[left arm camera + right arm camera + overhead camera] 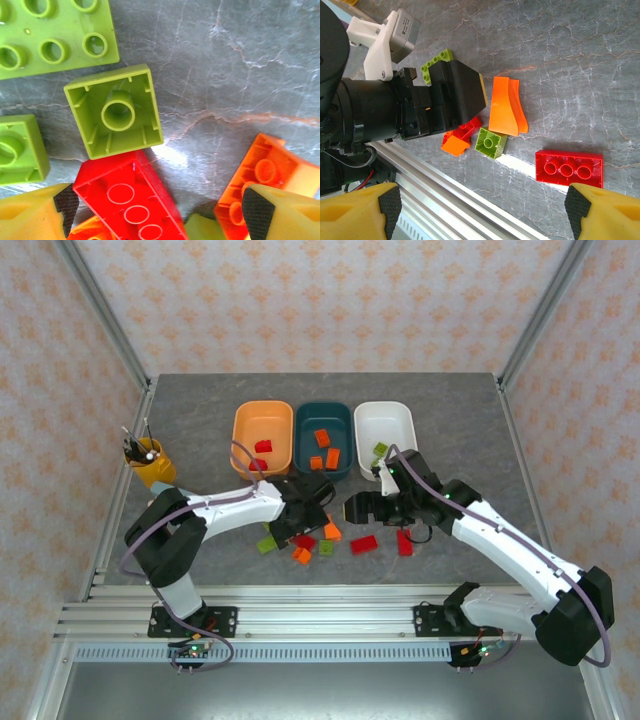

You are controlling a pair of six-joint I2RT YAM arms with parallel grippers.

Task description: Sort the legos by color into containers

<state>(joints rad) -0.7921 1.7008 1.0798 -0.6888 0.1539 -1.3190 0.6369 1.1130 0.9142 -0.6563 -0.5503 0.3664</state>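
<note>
Right now, down low over the loose pile with the left gripper (155, 220), yellow fingers (30, 212) spread wide and gripping nothing; between them, an upside-down red brick (125, 200), and partly under the tip of the far finger, an orange brick (260, 172). Just beside the red one, a hollow-side-up green square (114, 117), with a green plate (55, 35) above it in the wrist view and another green block (20, 150) at the left edge. Likewise open on the right gripper (480, 215), fingers far apart with nothing between, hanging over the grey table (450, 400) near a three-stud red brick (569, 167) lying apart from the cluster. From above, three tubs side by side on the far half of the table: orange tub (245, 430) holding two red bricks (263, 446), dark teal tub (305, 430) holding three orange bricks (321, 437), white tub (395, 420) holding two green bricks (380, 449). About seven loose legos (326, 548) in front of the tubs, under and between the two grippers. Off to the left, a yellow pen cup (150, 465)
</note>
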